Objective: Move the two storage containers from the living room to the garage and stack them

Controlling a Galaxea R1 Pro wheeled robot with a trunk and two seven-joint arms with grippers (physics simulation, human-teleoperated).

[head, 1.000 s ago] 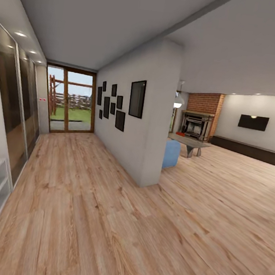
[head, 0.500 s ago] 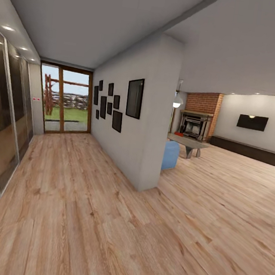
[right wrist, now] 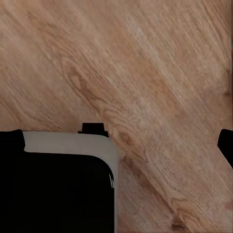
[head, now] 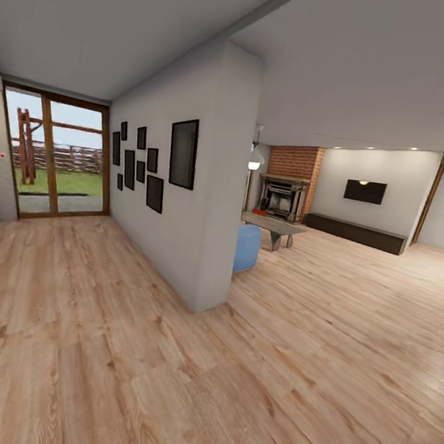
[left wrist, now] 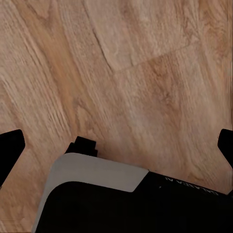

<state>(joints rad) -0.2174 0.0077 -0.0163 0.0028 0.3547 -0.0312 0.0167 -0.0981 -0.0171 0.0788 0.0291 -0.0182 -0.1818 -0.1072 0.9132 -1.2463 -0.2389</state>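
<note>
Far ahead of both claws, past the end of the partition wall (head: pixel 204 199), lies the living room (head: pixel 356 268), and the two storage containers cannot be made out with any certainty from here: a small red patch (head: pixel 258 211) sits low by the brick fireplace (head: pixel 281 196), behind the low grey worktop (head: pixel 272 224), too small to say whether it is one of them. Judging from the task alone, open plastic bins of that kind are probably light and fairly stiff but smooth-walled, so they may slip in a pinch on a tapered side. A hold over the rim of a long wall, or one claw on each short end, looks the safer choice, and the thin walls may flex if squeezed hard. Nearer than the worktop, a blue seat (head: pixel 247 248) stands just beside the wall's end. On the other side of that wall a corridor runs to wood-framed glass doors (head: pixel 55 158). Directly beneath the claws is only light wood-plank floor (left wrist: pixel 145 73), with the robot's own dark body (left wrist: pixel 121 204) close under them. The left claw (left wrist: pixel 118 148) has its fingers spread wide with nothing between them, and the right claw (right wrist: pixel 116 141) appears likewise spread and carries nothing.
</note>
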